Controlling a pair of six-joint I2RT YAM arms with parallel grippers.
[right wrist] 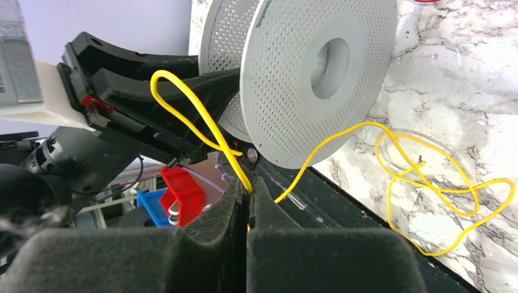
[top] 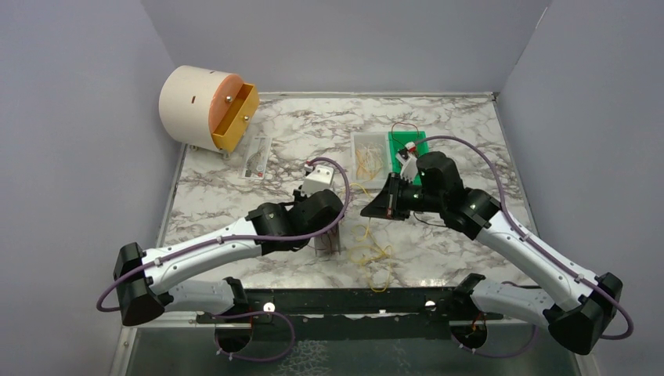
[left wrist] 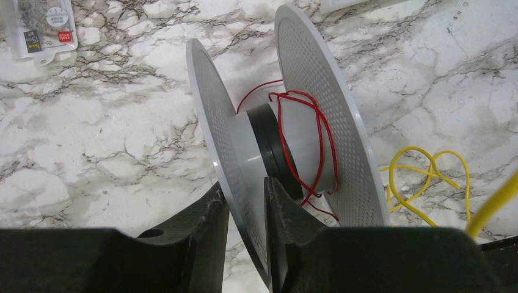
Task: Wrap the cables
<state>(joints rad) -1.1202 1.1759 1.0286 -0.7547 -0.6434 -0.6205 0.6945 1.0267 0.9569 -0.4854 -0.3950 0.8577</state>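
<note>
A grey spool (left wrist: 305,79) with two perforated flanges stands on edge on the marble table; a thin red cable (left wrist: 317,134) is wound loosely round its hub. My left gripper (left wrist: 244,186) is opening around the spool's left flange. In the top view the left gripper (top: 325,235) is at mid-table. My right gripper (right wrist: 249,183) is shut on a thin yellow cable (right wrist: 195,116), close to the right of the spool (right wrist: 293,79). The cable loops up past the spool's flange, and its other end trails into loose loops on the table (top: 372,254).
A cream drum with an open orange drawer (top: 205,106) stands at the back left. A clear tray of yellow cables (top: 368,153) and a green box (top: 407,145) lie at the back centre. A small packet (top: 257,157) lies near the drum. A black rail (top: 352,301) runs along the near edge.
</note>
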